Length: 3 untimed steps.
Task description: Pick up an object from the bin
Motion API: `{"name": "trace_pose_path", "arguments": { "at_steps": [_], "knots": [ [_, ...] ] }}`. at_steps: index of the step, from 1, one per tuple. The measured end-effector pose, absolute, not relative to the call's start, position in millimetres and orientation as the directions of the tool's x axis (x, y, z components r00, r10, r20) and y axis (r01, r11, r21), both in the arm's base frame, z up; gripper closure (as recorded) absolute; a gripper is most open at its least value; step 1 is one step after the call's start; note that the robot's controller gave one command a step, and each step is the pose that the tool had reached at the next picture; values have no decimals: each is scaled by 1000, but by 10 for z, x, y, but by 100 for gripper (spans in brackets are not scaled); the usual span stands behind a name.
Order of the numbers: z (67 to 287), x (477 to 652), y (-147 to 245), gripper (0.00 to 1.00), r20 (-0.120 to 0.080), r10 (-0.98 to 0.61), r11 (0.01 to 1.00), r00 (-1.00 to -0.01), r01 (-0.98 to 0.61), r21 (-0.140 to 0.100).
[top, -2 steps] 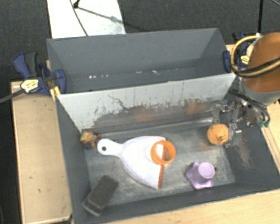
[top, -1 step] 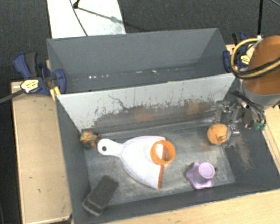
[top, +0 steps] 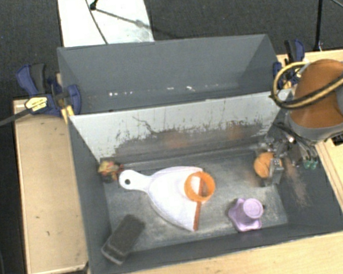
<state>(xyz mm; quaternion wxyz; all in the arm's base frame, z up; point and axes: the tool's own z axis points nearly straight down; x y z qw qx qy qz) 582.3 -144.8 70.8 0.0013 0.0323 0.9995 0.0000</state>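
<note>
In the bin (top: 163, 72), a tiny brownish thing (top: 107, 168) sits in the back-left corner, too small to name. Toward the front lies a dark block (top: 123, 237). Next comes a white scoop (top: 167, 202) with an orange ring (top: 198, 189) resting on it, and then a purple cap-like piece (top: 246, 213). Further right, near the right wall, a small orange lump (top: 262, 165) lies just beside the gripper (top: 278, 160), which is low in the bin. This looks like the grasp step, with the lump the likely pick. The next move calls for closing round it and lifting clear of the wall. Whether the gripper is wide or narrow I cannot tell, since its tip is dark clutter against the wall. Whether it touches the lump is also unclear.
</note>
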Motion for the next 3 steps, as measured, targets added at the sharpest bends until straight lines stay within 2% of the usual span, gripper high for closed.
{"name": "trace_pose_path", "arguments": {
  "at_steps": [1, 2, 3],
  "knots": [
    [708, 5823, -1448, 100, -3, 64, 998, -998, 64, 0],
    [1234, 5746, -1409, 100, 4, 57, 998, -998, 57, 1],
    [1927, 5769, -1456, 100, 0, 88, 996, -996, 88, 1]
  ]
}}
